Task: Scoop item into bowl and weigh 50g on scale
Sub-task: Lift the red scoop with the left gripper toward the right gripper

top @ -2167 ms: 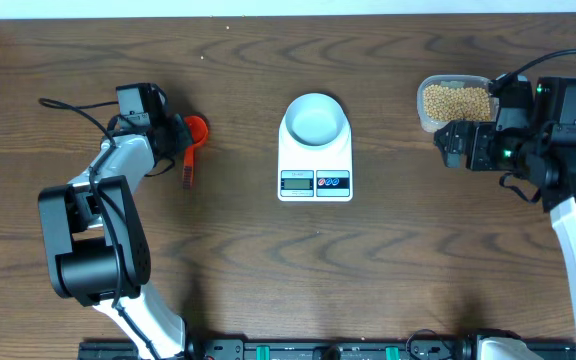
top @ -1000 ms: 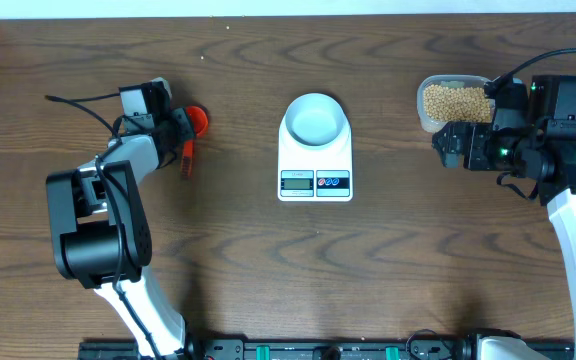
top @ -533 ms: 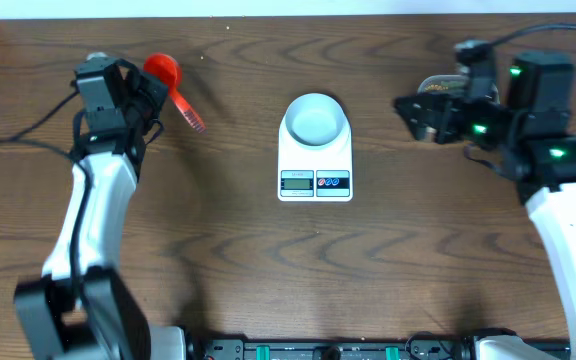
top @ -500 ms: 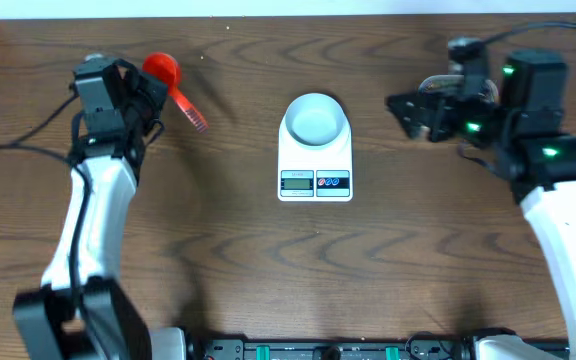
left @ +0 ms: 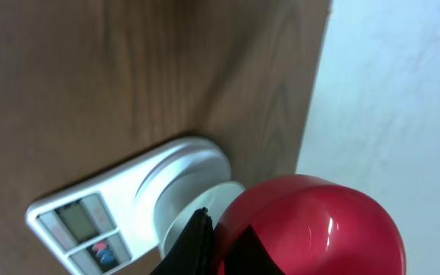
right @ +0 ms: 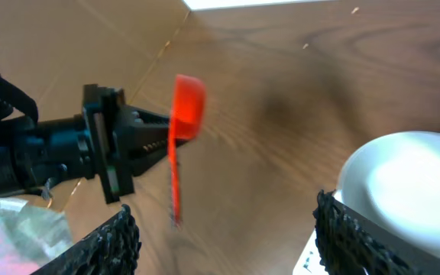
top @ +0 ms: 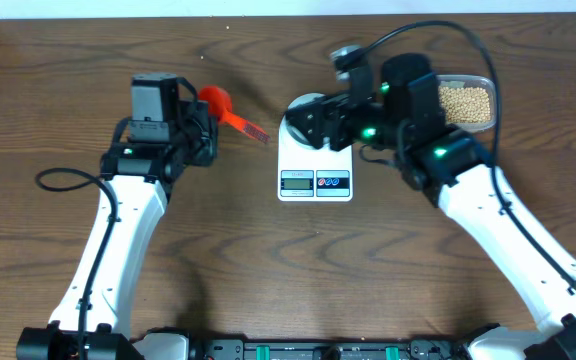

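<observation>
Left jaws clamp the red scoop [top: 216, 100]; right jaws gape beside the bowl [right: 403, 179]

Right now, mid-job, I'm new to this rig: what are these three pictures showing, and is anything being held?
This is a two-armed robot at a wooden table. One picture looks down from above; the other two come from a camera on each wrist. The left end effector is shut on a red scoop. The right end effector is open and holds nothing; it hangs close to the bowl, which sits on the white scale. A clear tub of beans stands to their right.
</observation>
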Controlling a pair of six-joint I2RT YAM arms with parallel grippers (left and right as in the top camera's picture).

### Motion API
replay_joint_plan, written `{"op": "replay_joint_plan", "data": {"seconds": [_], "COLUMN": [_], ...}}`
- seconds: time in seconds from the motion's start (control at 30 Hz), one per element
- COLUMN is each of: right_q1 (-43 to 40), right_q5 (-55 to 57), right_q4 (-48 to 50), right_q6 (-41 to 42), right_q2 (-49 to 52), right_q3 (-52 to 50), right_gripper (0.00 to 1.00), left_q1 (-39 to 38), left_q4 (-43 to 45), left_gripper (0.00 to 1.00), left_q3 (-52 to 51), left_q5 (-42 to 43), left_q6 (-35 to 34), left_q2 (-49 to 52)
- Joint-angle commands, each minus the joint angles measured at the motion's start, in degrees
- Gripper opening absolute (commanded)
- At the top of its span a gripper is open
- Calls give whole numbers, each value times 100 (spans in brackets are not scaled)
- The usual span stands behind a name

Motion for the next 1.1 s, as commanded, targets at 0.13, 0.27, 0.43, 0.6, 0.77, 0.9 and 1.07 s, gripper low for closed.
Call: {"op": "replay_joint_plan", "data": {"seconds": [0.13,0.27,0.43,0.6,0.77,0.9,1.07], "right_q1": [627,855,1019,1150,1172,1172,1178], "right_q5": [857,1005,933,938,938,940,938], "right_q4": [20,15,-13,-52,-46,-22,0], "right_q6": [136,136,142,170,334,332,334], "right_q2": [92,142,262,426,584,595,595], "right_q3": [85,85,85,85,85,85,85], "right_gripper": [69,67,64,61,48,39,35], "left_q1": [-144,-144,-144,-146,-146,-146,-157], "left_q4": [-962,-1202,-1182,-1182,-1187,-1187,-1185], "left_gripper": [7,7,7,7,7,7,7], "left_q3": [42,42,42,42,42,42,42], "left_q5": [4,396,721,848,911,911,911], "left_q6": [-992,-1316,-1314,-1311,-1224,-1027,-984], "left_q2": [-61,-61,-61,-61,-61,-61,-61]}}
